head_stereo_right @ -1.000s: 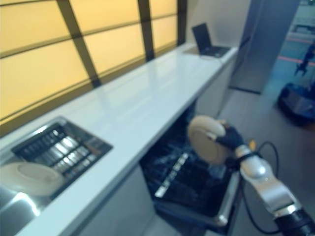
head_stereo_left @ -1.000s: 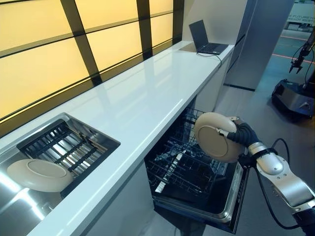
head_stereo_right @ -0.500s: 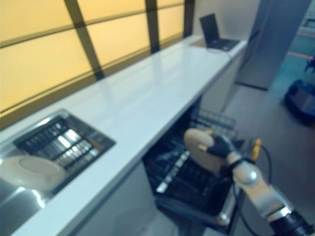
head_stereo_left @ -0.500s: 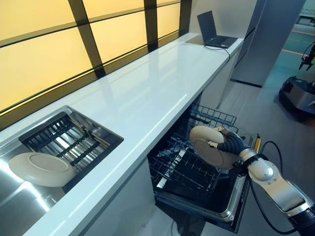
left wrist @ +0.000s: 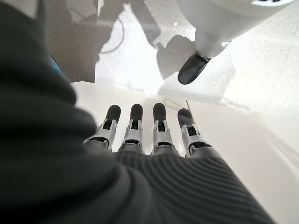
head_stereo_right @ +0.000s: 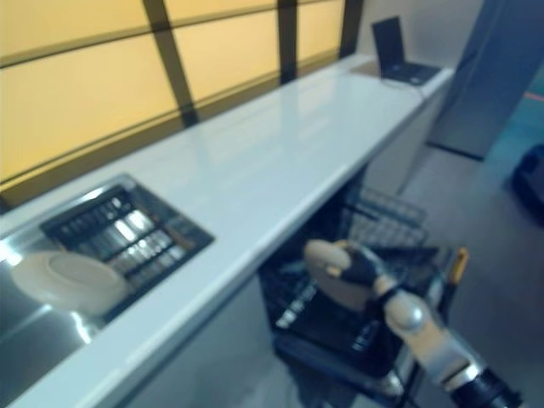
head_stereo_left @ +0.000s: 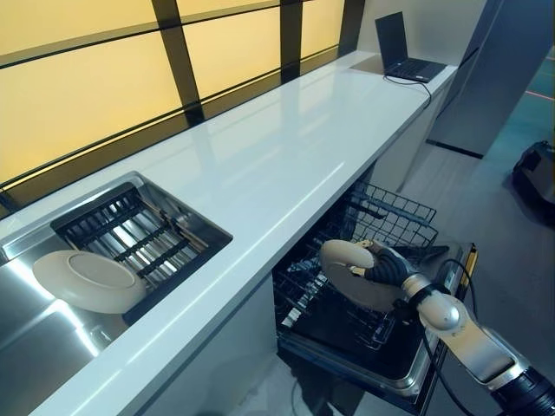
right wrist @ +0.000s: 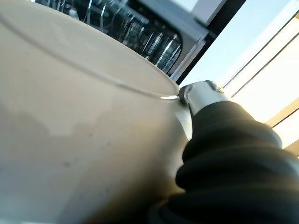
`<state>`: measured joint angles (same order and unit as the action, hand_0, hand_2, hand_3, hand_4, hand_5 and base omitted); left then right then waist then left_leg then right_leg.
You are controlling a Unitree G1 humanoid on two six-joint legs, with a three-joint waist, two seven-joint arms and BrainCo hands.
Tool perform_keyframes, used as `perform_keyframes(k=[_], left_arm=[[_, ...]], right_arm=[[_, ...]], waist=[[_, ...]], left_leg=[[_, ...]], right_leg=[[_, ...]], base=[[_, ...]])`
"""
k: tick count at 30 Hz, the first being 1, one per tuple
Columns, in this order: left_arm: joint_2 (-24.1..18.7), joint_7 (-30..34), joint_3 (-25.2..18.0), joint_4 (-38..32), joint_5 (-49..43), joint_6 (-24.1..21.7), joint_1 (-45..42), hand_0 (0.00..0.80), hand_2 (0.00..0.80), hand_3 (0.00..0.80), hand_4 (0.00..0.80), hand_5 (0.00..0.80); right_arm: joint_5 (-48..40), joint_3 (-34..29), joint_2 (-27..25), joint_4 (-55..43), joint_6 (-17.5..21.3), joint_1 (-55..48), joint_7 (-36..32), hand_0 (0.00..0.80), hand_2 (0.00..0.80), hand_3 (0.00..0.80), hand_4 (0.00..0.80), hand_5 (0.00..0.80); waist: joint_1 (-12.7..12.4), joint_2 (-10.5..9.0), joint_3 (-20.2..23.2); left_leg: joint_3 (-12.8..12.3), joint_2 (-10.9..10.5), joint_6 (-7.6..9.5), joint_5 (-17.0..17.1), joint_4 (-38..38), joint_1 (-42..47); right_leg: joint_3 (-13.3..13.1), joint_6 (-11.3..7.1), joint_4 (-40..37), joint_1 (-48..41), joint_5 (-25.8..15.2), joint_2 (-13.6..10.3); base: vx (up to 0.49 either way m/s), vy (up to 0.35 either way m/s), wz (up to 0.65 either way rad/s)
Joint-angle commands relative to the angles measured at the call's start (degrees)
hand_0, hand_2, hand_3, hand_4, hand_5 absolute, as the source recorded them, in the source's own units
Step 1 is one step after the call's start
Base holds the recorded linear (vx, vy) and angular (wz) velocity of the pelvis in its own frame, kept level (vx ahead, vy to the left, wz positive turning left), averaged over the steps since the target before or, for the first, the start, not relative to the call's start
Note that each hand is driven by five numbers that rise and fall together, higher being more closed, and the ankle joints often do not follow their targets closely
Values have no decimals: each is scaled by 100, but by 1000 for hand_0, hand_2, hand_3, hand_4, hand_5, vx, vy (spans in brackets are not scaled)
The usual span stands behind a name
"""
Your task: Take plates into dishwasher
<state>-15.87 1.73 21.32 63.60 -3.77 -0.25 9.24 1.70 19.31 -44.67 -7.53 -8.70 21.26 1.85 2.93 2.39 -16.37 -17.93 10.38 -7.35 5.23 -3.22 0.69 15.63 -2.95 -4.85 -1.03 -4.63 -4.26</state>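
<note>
Right hand: we see our right hand [head_stereo_left: 386, 269] with its digits curled on the rim of a beige plate [head_stereo_left: 351, 273], gripping it.
Held plate: we hold it tilted on edge over the lower rack [head_stereo_left: 334, 303] of the open dishwasher [head_stereo_left: 408, 368], under the white counter [head_stereo_left: 286, 165].
Second plate: we see another beige plate [head_stereo_left: 87, 280] lying in the steel sink [head_stereo_left: 35, 347], beside the dark drain grid [head_stereo_left: 130, 243].
Left hand: our left hand [left wrist: 149, 140] shows only in its wrist view, fingers [left wrist: 158, 122] straight and holding nothing, over a pale surface.
Far end: we see a laptop [head_stereo_left: 403, 54] on the counter.
</note>
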Motion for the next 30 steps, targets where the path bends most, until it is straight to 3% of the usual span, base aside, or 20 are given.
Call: perform_keyframes(k=[1,18,30], left_arm=[[-224,50,314,40,-253,70,343,0,0,0,0,0],[-159,98,605,-163,-402,184,569,0,0,0,0,0],[-271,243,581,-272,-594,254,596,0,0,0,0,0]], right_arm=[[251,259,239,186,217,520,363,800,800,800,800,800],[980,778,839,1383,229,968,1097,800,800,800,800,800],[1341,866,677,2042,257,1289,701,800,800,800,800,800]], waist=[[-124,-386,134],[-323,-334,35],[-475,-351,16]], left_leg=[[237,-93,84,162,80,-635],[416,-211,131,135,55,-763],[526,-293,159,140,-21,-782]], right_leg=[[-11,-152,400,-232,657,-78],[38,-194,344,-157,595,-126],[158,-221,332,-160,577,-155]], base=[[-15,-12,5],[-3,2,4],[-1,-5,6]])
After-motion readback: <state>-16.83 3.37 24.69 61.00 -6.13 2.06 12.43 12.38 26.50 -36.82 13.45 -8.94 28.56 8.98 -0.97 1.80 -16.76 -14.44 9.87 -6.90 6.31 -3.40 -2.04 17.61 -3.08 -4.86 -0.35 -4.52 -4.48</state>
